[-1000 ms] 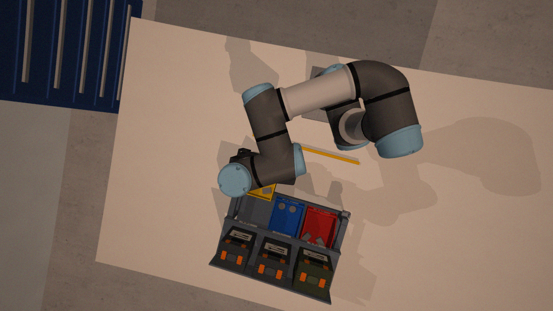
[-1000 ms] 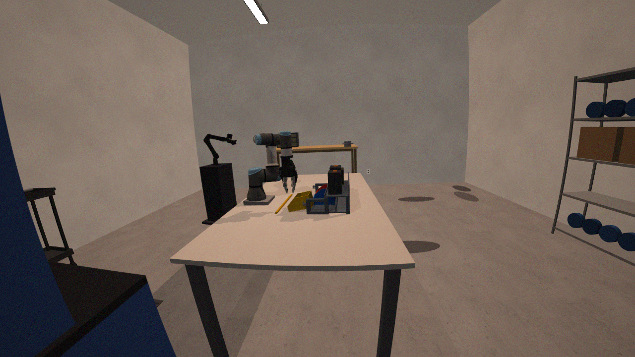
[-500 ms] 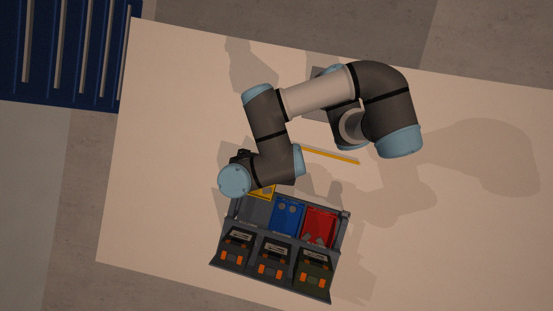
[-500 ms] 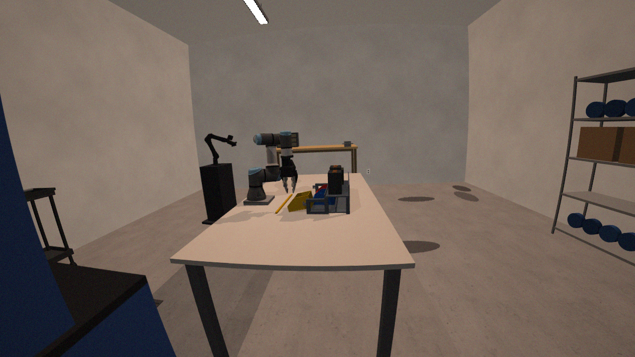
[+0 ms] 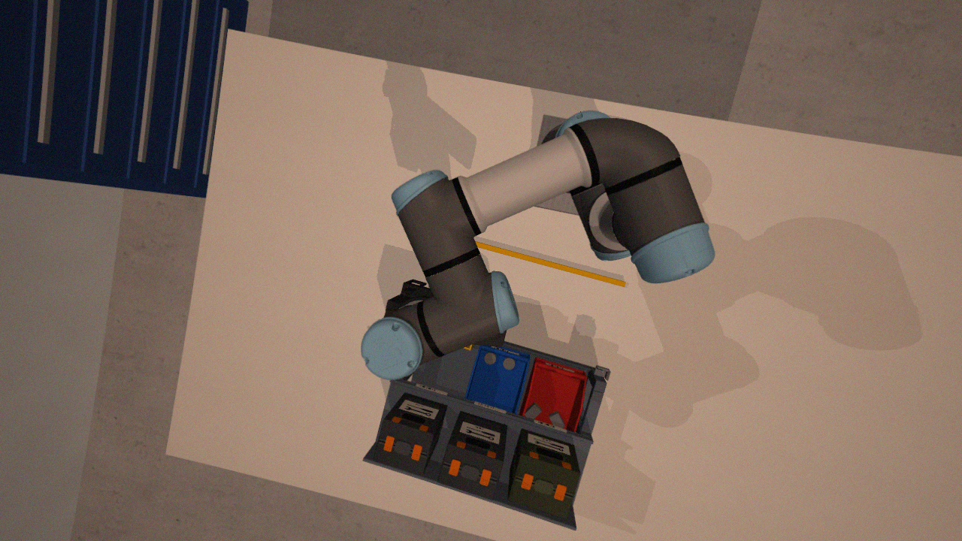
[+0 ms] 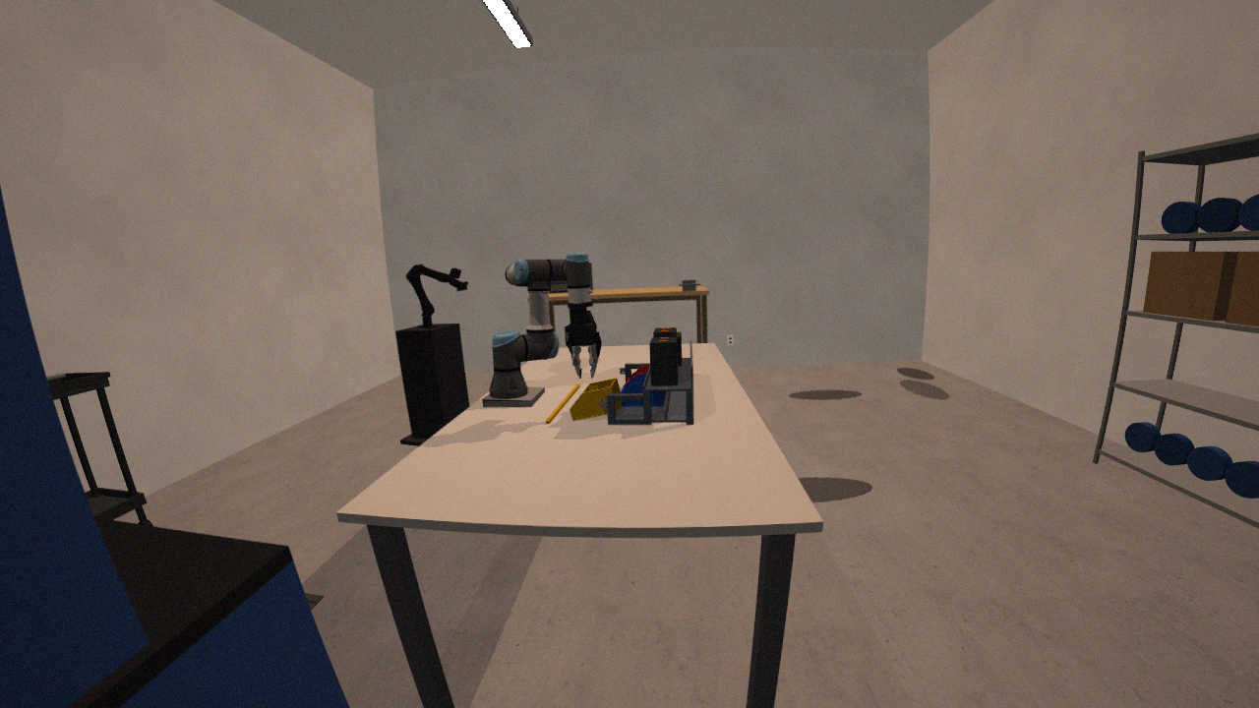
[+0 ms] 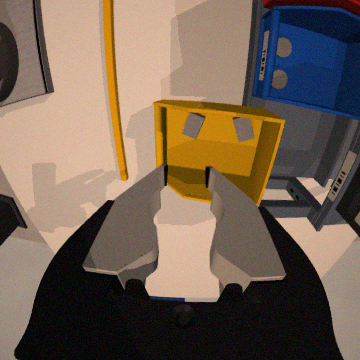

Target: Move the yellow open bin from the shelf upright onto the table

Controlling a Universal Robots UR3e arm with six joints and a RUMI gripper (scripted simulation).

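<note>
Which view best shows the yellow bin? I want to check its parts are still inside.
The wrist view: the yellow bin fills the middle, two grey parts visible inside, beyond the gripper. The exterior view shows it small beside the shelf. In the top view the arm hides it.
</note>
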